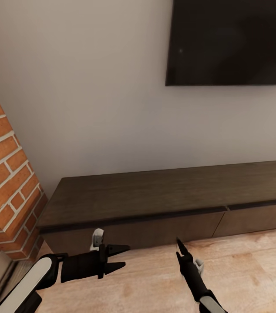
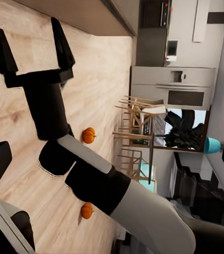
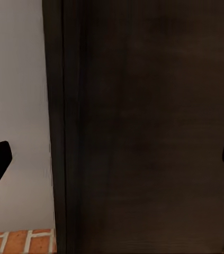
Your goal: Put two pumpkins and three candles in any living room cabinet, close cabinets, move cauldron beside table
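While both pumpkins lie on the floor behind, the right gripper, spread wide and empty, should catch the cabinet drawer's top edge squarely.

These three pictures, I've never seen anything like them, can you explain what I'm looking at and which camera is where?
It is a simulated wheeled robot with two arms in a living room. The head view looks down from its head: a long dark wooden cabinet under a black TV, with a brick fireplace to the side. Low in that view are the left gripper, open, and the right gripper.

The other two pictures come from cameras on the wrists. The left wrist view looks across the wood floor at the right arm's open gripper and two orange pumpkins lying on the floor. The right wrist view faces the cabinet front close up. Nothing is held.
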You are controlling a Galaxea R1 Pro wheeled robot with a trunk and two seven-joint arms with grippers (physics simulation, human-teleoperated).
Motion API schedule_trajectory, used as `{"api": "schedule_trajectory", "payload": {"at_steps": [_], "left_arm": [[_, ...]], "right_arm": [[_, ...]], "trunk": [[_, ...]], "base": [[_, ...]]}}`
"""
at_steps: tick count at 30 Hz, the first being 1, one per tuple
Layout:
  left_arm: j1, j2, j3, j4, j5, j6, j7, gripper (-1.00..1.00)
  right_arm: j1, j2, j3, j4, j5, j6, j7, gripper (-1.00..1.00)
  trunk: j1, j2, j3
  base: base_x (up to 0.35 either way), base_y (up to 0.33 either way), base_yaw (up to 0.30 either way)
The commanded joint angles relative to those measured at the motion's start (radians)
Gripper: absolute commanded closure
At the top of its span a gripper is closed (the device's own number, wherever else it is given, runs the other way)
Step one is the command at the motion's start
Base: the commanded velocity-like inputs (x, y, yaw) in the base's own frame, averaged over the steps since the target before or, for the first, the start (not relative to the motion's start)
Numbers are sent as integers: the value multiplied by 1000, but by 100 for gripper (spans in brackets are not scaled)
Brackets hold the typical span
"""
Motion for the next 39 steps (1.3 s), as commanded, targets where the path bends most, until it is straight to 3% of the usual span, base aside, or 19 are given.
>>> {"api": "schedule_trajectory", "payload": {"at_steps": [1, 6, 11, 15, 28, 34, 39], "left_arm": [[-1, -3, -1, 0, 4, 1, 2, -100], [-1, -9, -2, 1, 4, 0, 2, -100], [-1, -9, 0, 2, 3, 0, 2, -100], [-1, -9, 0, 3, 2, 0, 2, -100], [-1, -9, -1, 1, 2, 0, 2, -100], [-1, -10, -2, 3, 2, 0, 2, -100], [-1, -10, -1, 2, 2, 0, 2, -100]], "right_arm": [[-1, 1, 0, -17, -6, 9, 0, -100], [-16, 9, 2, -58, -5, 14, -9, -100], [-23, 15, 67, -64, -4, 7, -11, -100], [-24, 15, 86, -65, -5, 13, -8, -100], [-24, 18, 82, -62, -25, 3, -6, -100], [-24, 17, 80, -61, -95, -1, -8, -100], [-24, 18, 80, -56, -111, -3, -9, -100]], "trunk": [[0, 0, -1], [0, 0, -1], [0, 0, -1], [0, 0, -1], [0, 0, -1], [0, 0, -1], [0, 0, -1]], "base": [[0, 0, 0], [0, 0, 0], [0, 0, 0], [58, 14, 0], [106, 19, 0], [12, 0, 0], [136, 0, 0]]}}
